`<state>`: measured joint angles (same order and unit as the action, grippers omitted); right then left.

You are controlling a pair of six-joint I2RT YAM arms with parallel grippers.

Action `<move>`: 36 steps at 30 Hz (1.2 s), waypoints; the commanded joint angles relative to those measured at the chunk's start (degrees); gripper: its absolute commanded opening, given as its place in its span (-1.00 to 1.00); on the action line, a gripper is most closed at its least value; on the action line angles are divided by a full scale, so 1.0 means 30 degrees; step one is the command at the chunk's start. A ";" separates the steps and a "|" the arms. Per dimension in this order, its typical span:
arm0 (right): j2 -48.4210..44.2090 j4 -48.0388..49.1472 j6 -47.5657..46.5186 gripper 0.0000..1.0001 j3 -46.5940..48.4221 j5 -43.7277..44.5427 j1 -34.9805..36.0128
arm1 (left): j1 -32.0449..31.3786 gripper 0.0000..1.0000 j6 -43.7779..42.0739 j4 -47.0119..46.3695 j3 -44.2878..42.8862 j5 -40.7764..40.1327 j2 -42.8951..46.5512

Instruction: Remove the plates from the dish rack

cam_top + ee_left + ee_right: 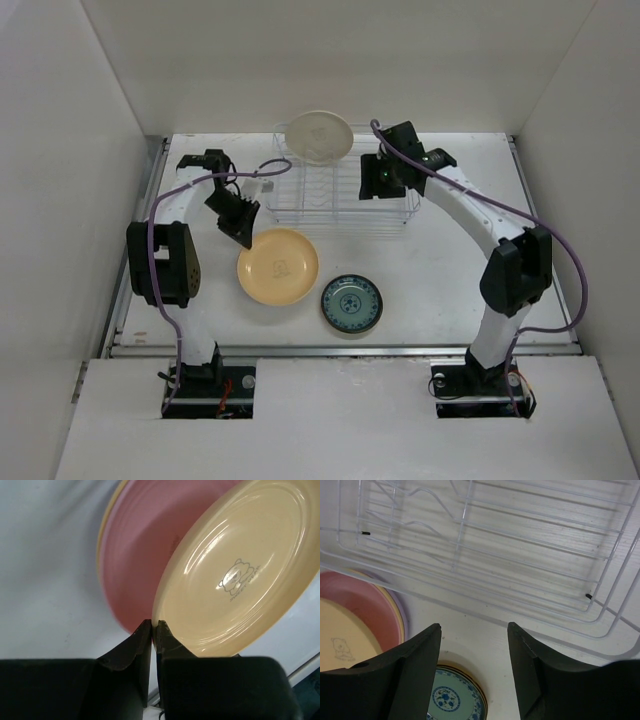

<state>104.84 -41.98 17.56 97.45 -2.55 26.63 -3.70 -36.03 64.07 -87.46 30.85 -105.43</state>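
Plate point(235, 575) in left gripper point(154, 625), right gripper point(474, 630) spread

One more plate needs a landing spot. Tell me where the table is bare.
Bare: the table between the blue plate and the right arm's base, and the far corner right of the rack. Crowded: front left, where the left claw pinches the yellow plate atop the stack.

Cream plate point(240, 570): smooth, glossy glaze w/ bright highlights. Pink plate point(135, 555): smooth, softer sheen. Blue-patterned plate point(351, 304): shiny glaze. Dish rack point(520, 545): thin wire, white coating, smooth. Desk point(440, 270): matt white. Left pincer point(154, 625) & right pincer point(474, 627): black, matt, plastic-looking.
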 commanded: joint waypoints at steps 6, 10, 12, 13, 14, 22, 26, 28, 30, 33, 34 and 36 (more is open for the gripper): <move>-0.1459 0.0779 0.0005 0.23 0.0183 0.0527 -0.0001 | -0.0025 -0.91 0.1520 0.0000 0.0353 -0.1788 0.0045; -0.1049 0.0779 0.0005 0.25 0.0710 0.0146 -0.0001 | -0.0025 -0.33 0.1698 0.0027 0.0355 -0.1963 0.0045; -0.0873 0.0953 0.0005 0.33 0.1409 -0.0028 -0.0001 | -0.0025 0.04 0.1698 0.0290 0.0355 -0.1963 -0.0129; -0.0438 0.0955 -0.0256 0.37 0.1703 -0.0030 -0.0001 | -0.0025 0.50 0.1698 0.0292 0.0355 -0.1963 -0.0131; -0.0231 0.0955 -0.0722 0.43 0.2112 -0.0030 -0.0001 | -0.0025 0.75 0.1698 0.0496 0.0355 -0.2195 -0.0131; 0.5004 0.3404 -0.3420 0.53 1.0013 0.1081 -0.0001 | 0.0383 1.00 0.2047 0.0849 -0.0726 -0.2608 0.1065; 0.6857 0.7150 -0.3803 0.59 1.1809 0.1083 -0.0001 | 0.0823 1.00 0.2458 0.0849 -0.1488 -0.3133 0.1771; 0.8116 0.8478 -0.4008 0.59 1.2193 0.1344 -0.0001 | 0.1030 1.00 0.2983 0.0849 -0.2189 -0.3573 0.2037; 0.8966 0.9969 -0.4211 0.59 1.2980 0.1610 -0.0001 | 0.1323 1.00 0.3512 0.0849 -0.2952 -0.4392 0.2213; 1.0461 1.1698 -0.4477 0.67 1.3658 0.2017 -0.0001 | 0.1821 1.00 0.4681 0.0849 -0.4738 -0.5124 0.2213; 1.1016 1.2142 -0.4477 0.79 1.3660 0.2311 -0.0001 | 0.2053 1.00 0.5237 0.0849 -0.5178 -0.5127 0.2213; 1.1488 1.2846 -0.4651 0.83 1.3660 0.2577 -0.0001 | 0.2290 1.00 0.5419 0.1637 -0.6555 -0.3587 0.1894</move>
<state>138.41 -13.06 5.28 135.28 2.70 26.61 2.17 -23.44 65.84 -102.30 17.98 -102.00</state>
